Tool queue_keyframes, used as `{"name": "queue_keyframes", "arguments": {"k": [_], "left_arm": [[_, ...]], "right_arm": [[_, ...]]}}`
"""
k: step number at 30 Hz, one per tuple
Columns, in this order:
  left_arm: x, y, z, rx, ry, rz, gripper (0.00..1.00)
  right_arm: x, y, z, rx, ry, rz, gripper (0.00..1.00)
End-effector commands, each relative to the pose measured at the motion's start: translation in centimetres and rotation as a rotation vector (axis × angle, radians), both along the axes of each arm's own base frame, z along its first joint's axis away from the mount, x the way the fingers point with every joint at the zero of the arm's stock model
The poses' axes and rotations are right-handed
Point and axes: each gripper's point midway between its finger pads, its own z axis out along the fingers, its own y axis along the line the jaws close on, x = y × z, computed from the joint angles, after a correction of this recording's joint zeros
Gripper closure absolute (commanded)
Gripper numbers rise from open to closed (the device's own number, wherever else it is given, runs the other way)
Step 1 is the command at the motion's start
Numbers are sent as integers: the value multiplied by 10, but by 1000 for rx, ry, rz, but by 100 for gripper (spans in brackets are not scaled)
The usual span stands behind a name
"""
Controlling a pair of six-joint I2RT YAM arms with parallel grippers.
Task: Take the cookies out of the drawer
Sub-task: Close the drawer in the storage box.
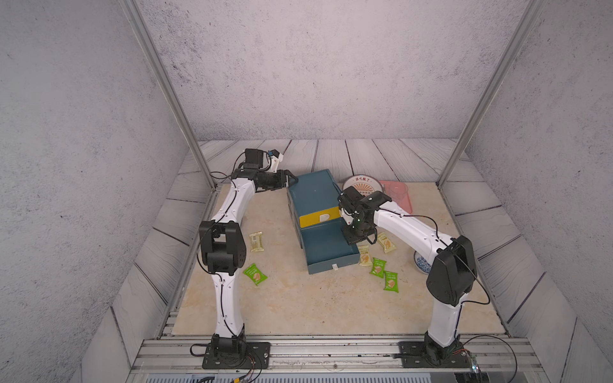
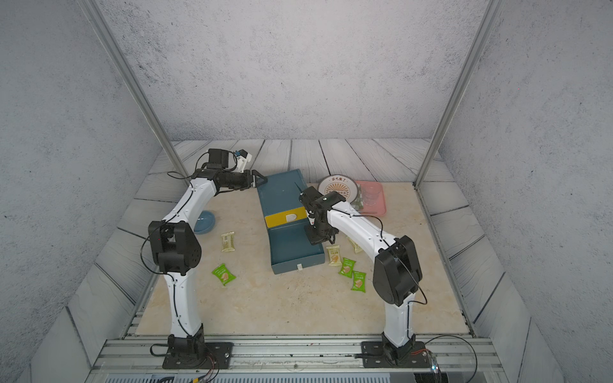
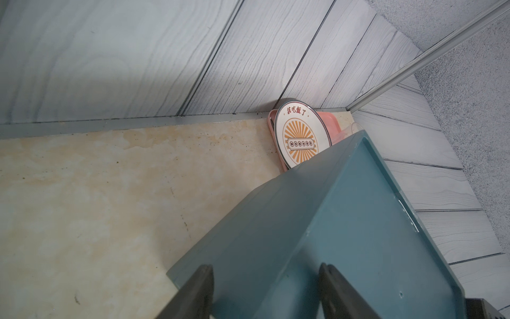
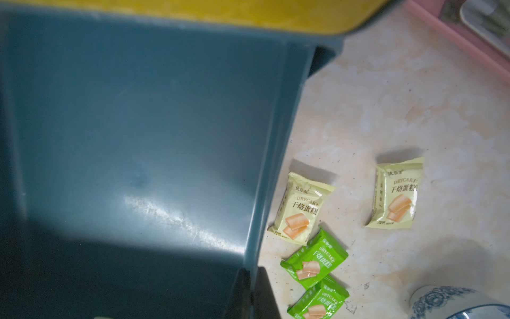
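Since cookies [image 4: 300,210] look light, crinkly, slippery, pinch a crimped end | left fingers [image 3: 193,292] spread astride cabinet [image 3: 345,221] | right fingers [image 4: 241,295] closed on drawer's right side wall

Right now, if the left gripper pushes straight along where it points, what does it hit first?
The teal drawer cabinet. The left gripper is open right at its rear corner, so that corner comes first, likely at once; whether they already touch is unclear.
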Motion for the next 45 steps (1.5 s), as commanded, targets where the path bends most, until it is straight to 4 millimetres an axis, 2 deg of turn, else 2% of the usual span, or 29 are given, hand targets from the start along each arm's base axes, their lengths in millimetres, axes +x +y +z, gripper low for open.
{"name": "queue_keyframes", "arguments": {"k": [1, 7, 12, 16, 22, 26, 33, 37, 45], "left_arm": [[-52, -32, -40, -47, 248, -123, 35], [-52, -34, -40, -64, 251, -129, 35], [-54, -37, -46, -78, 269, -138, 35], [-56, -39, -47, -92, 279, -141, 35], [-57, -39, -49, -101, 284, -139, 35], [-57, -39, -51, -102, 289, -135, 35], [-58, -37, -53, -93, 294, -127, 34], [-60, -37, -54, -92, 295, -126, 33], [-58, -34, -54, -84, 295, -115, 32]], "right_arm": [[28, 36, 38, 131, -198, 141, 100], [41, 37, 35, 136, -302, 145, 100], [54, 40, 24, 96, -295, 120, 100], [68, 47, 24, 105, -328, 102, 100], [69, 39, 12, 75, -325, 46, 100], [68, 34, 8, 66, -318, 23, 87], [66, 29, 0, 57, -296, 7, 71], [70, 23, 15, 63, -335, -19, 58], [66, 16, 70, 156, -445, -56, 43]]}}
